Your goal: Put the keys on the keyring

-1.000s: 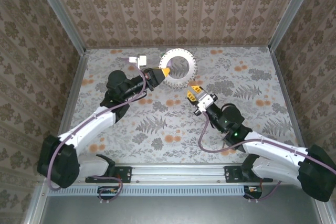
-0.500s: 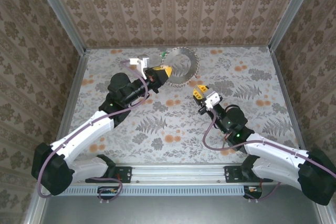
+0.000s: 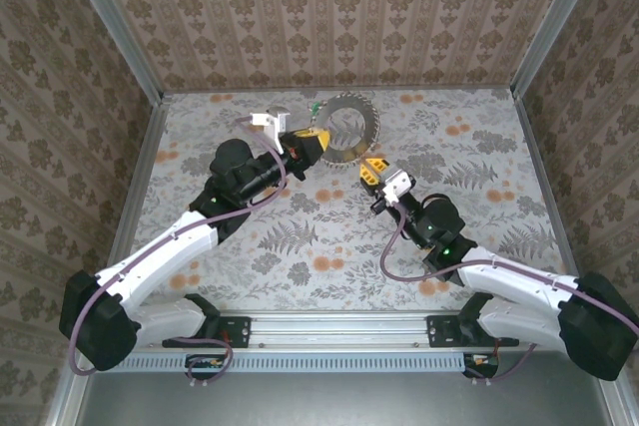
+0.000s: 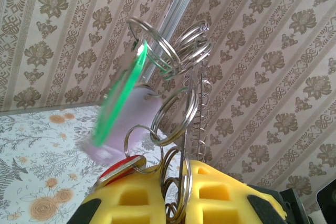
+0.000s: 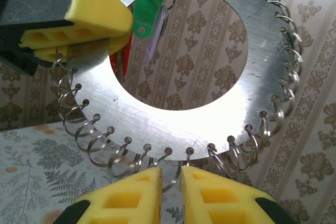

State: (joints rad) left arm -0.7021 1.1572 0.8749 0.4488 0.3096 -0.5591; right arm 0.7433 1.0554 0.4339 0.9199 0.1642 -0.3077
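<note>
Two arms are angled in over the floral table (image 3: 300,246), the left arm (image 3: 180,241) and the right arm (image 3: 509,281). Between them the keyring (image 5: 173,114) is held up off the surface: a flat silver disc with a wide hole, its rim strung with small split rings (image 5: 100,142). It is stood on edge and faced toward the right wrist camera, presumably so the rim rings are presented for threading.

The left gripper (image 5: 118,38) is clamped on the disc's upper-left rim, which leaves the lower rim free. Just beneath that lower rim the right gripper (image 5: 170,177) is set, its yellow pads (image 5: 131,192) drawn almost together with a thin slit between. A split ring dips toward that slit, but whether it is pinched cannot be told.

Smallest of all are the keys (image 5: 149,17). A green tag (image 4: 118,100), a lilac tag (image 4: 134,124) and a red tag (image 4: 119,169) are seen hung from rings beside the left gripper, so those seem already threaded on.
</note>
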